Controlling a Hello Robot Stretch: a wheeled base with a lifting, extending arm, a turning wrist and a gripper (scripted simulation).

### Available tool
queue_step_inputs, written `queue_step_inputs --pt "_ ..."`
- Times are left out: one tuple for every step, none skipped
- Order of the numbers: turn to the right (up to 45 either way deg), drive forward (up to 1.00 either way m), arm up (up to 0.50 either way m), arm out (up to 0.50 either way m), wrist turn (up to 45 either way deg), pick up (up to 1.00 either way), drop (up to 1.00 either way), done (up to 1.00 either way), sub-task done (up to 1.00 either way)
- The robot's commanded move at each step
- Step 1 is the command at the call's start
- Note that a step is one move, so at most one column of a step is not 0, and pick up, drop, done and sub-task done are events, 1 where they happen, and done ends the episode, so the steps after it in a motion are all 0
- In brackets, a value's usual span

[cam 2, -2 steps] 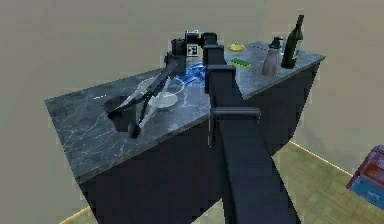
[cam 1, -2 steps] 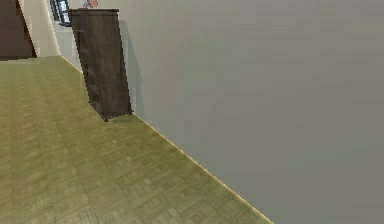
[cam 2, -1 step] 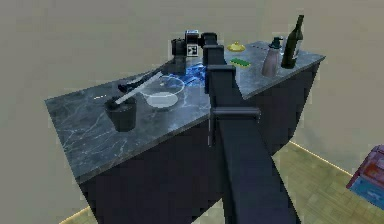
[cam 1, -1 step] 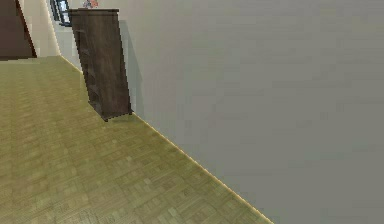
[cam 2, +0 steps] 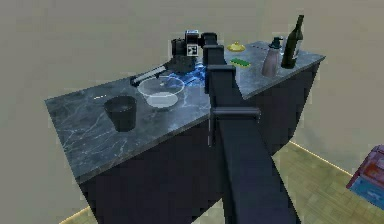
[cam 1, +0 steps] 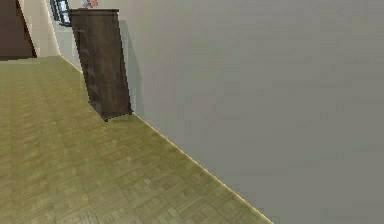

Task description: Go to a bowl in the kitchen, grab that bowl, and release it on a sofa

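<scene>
While the arm (cam 2: 236, 135) spans the dark veined stone desk (cam 2: 75, 118), the clear glass bowl (cam 2: 160, 92) stands just beside it, near a black mug (cam 2: 122, 112) | end effector (cam 2: 184, 54) farther out, grip and load: cannot tell | next, I'd judge: retract, centre on bowl rim, spare mug.

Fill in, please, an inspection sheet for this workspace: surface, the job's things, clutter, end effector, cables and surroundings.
Surface: dark marbled counter on a dark base.
Job's things: clear bowl stands on the counter, near its middle.
Clutter: dark cup beside the bowl; dark bottle, grey bottle, yellow thing and green thing toward the arm side view's right.
End effector: seen up and to the right of the bowl in the picture, with things on the counter behind it; cannot tell whether it holds anything.
Cables: nothing seen.
Surroundings: wooden floor, grey wall, dark dresser against it; blue box on the floor by the counter.
</scene>
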Motion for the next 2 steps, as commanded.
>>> queue_step_inputs --pt "0.0 0.00 0.00 0.00 21.0 0.00 0.00 0.00 0.00" --pt "0.0 0.00 -0.08 0.00 0.0 0.00 0.00 0.00 0.00"
